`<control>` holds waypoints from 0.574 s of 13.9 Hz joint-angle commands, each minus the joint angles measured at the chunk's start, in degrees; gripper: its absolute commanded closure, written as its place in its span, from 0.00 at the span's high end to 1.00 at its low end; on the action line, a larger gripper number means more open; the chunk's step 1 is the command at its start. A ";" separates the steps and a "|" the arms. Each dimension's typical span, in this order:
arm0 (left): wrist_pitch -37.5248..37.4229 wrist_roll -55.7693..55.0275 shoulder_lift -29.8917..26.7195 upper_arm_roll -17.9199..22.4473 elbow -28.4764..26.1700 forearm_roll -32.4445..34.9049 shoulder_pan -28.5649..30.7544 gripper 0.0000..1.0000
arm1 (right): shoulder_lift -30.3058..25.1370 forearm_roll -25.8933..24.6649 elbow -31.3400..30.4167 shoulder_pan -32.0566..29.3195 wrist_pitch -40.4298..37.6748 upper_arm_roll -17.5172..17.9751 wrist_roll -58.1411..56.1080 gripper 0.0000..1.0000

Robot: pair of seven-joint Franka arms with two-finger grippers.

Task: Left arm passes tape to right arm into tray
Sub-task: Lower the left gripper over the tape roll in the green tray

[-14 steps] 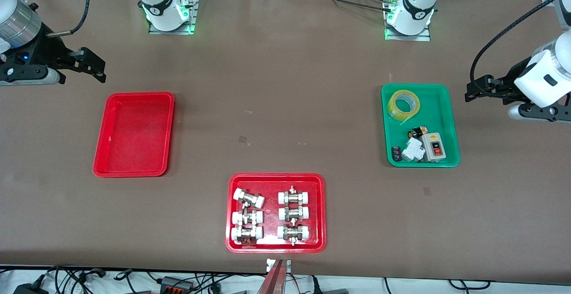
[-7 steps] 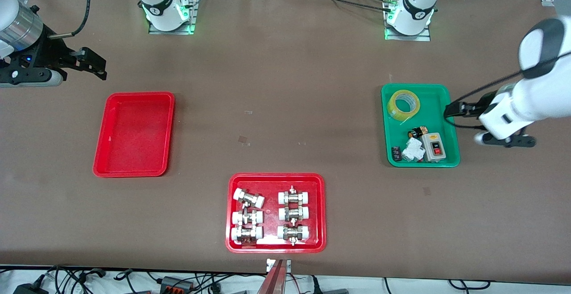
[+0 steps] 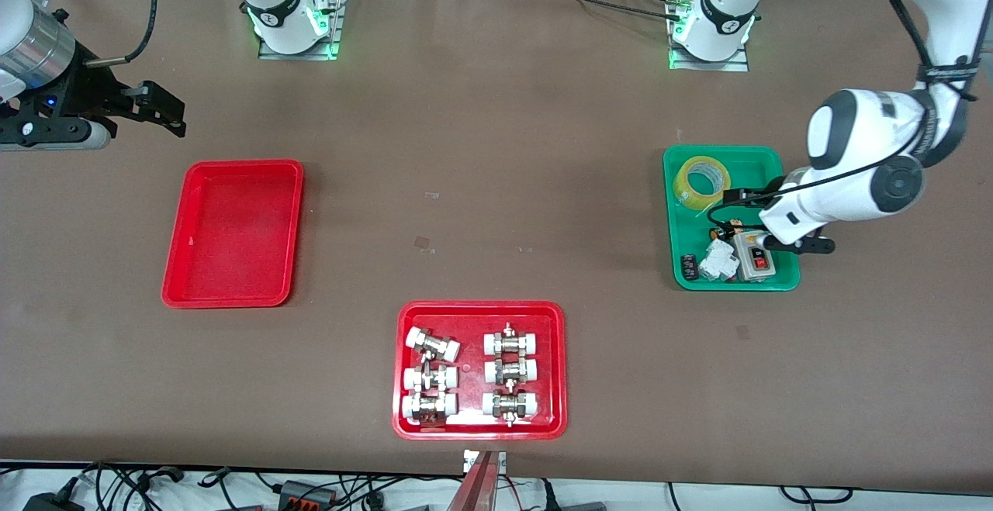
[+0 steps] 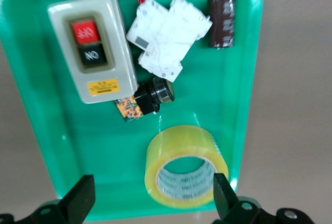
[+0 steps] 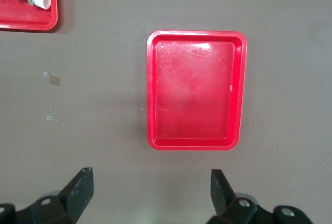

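Brown matting covers the desk (image 3: 496,185), dull and slightly scuffed, so the bright plastic trays stand out on it. At the left arm's end lies a green tray (image 3: 783,185), glossy with a raised rim. The tape (image 3: 702,181) lies flat in the part of it farther from the front camera: a wide roll of yellowish see-through film on a pale core, with its hole facing up. Nearer the camera in the same tray sit a grey switch box (image 4: 91,47) with red and black buttons, a white breaker (image 4: 166,37), a dark capacitor (image 4: 222,21) and a small black-and-orange part (image 4: 145,99).

Hanging over the green tray with its fingers spread wide and nothing between them is the left claw (image 4: 150,195). The wrist view looks straight down, with the roll close by one finger, which suggests a lineup for a pick from above.

Also wide open and empty, the right claw (image 5: 150,190) waits over bare desk beside the red tray (image 3: 233,232), which is smooth, round-cornered and empty, presumably left free for the roll. A second red tray (image 3: 403,371), nearest the camera, holds white-capped metal fittings (image 3: 469,375) in rows.
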 commanded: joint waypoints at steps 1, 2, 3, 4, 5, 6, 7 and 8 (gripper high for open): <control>7.09 0.75 -2.40 -0.22 -8.56 0.47 0.45 1.00 | 0.46 -0.08 1.21 -0.10 -1.04 0.06 0.76 1.00; 7.44 0.75 -2.32 -0.22 -9.44 0.47 0.54 1.00 | 0.46 -0.08 1.21 -0.18 -1.04 0.06 0.76 1.00; 7.53 0.75 -2.23 -0.22 -10.06 0.47 0.63 1.00 | 0.46 -0.08 1.21 -0.19 -1.04 0.06 0.76 1.00; 7.54 0.75 -2.14 -0.22 -10.07 0.47 0.63 1.00 | 0.46 -0.08 1.21 -0.10 -1.04 0.06 0.76 1.00; 7.54 0.75 -1.97 -0.22 -10.15 0.47 0.63 1.00 | 0.46 -0.08 1.21 -0.18 -1.13 0.06 0.76 1.00; 7.88 0.75 -1.88 -0.22 -10.94 0.47 0.63 1.00 | 0.38 -0.08 1.21 -0.10 -1.04 0.06 0.76 1.00; 9.37 0.75 -1.88 -0.22 -11.73 0.47 0.63 1.00 | 0.46 -0.08 1.21 -0.18 -1.13 0.06 0.76 1.00; 10.95 0.75 -1.88 -0.22 -13.13 0.47 0.63 1.00 | 0.46 -0.08 1.21 -0.19 -1.13 0.06 0.76 1.00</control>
